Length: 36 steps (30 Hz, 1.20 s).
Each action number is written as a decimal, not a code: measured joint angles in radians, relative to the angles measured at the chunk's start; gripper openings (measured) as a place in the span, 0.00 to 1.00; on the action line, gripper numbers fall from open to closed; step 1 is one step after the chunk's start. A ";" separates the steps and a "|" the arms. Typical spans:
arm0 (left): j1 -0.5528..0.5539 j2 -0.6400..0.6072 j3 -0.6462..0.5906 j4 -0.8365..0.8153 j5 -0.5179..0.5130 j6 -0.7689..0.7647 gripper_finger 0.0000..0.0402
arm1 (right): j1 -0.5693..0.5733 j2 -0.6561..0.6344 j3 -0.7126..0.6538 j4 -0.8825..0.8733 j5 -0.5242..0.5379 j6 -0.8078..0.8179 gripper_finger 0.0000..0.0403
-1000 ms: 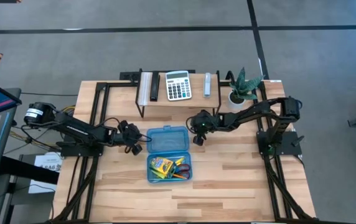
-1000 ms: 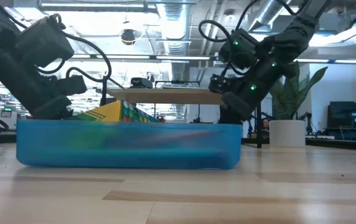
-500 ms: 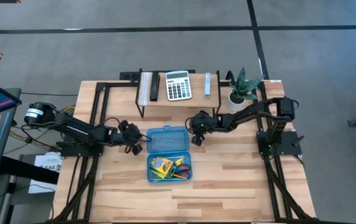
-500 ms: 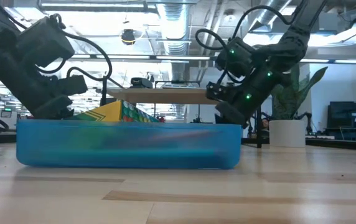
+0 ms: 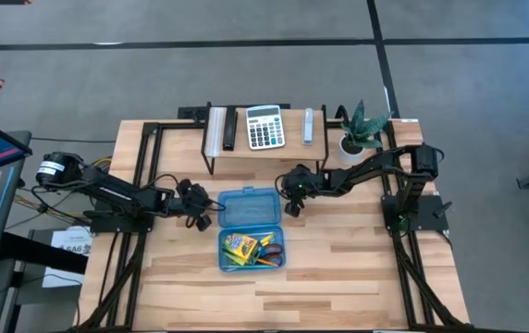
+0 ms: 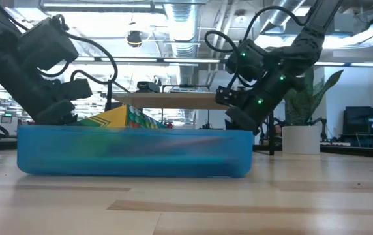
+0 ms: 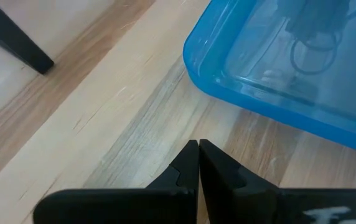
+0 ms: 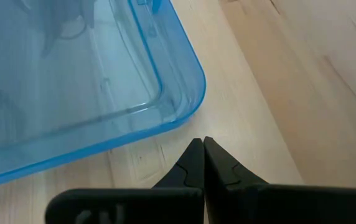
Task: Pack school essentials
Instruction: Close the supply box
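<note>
Entry: Pack school essentials.

The yellow-green crayon box (image 5: 239, 247) is lying in the near half of the open blue case (image 5: 252, 267), leaning against its left wall. Beside it, a loose cluster of red and orange stationery (image 5: 270, 252) is being seen. Its pieces are not being resolved well enough to count. The far half of the case, the lid (image 5: 249, 202), is lying flat on the desk (image 5: 357, 268) with nothing in it.

Change: over the last second the right hand (image 5: 291, 207) is being recorded as having shifted slightly toward the lid's right corner, then stopped. No movement is being noted in the last half second. The left hand (image 5: 202, 215) and the case contents are being found unchanged. This is being judged as packing finished or nearly so, with both hands being staged at the lid's two sides, probably for closing.

Hand states: in the wrist views the left hand (image 7: 198, 146) and right hand (image 8: 202, 142) are each being shown with fingers pressed together and nothing between them. Each is being kept just beside a lid corner, apart from it.

Count: one case (two halves), one crayon box, two arms. On the raised shelf (image 5: 246, 153) behind, one calculator (image 5: 264, 128) is being left out. One potted plant (image 5: 357, 129) is standing at the far right.
</note>
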 joint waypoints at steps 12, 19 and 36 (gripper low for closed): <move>0.023 0.001 0.000 0.071 0.057 0.067 0.00 | -0.001 0.003 -0.003 0.041 -0.021 0.000 0.02; 0.078 0.054 0.000 0.128 0.108 0.097 0.00 | -0.001 0.003 -0.003 0.046 -0.031 0.001 0.02; 0.089 0.146 0.002 0.271 0.124 0.139 0.00 | -0.001 0.003 -0.003 0.057 -0.032 0.000 0.02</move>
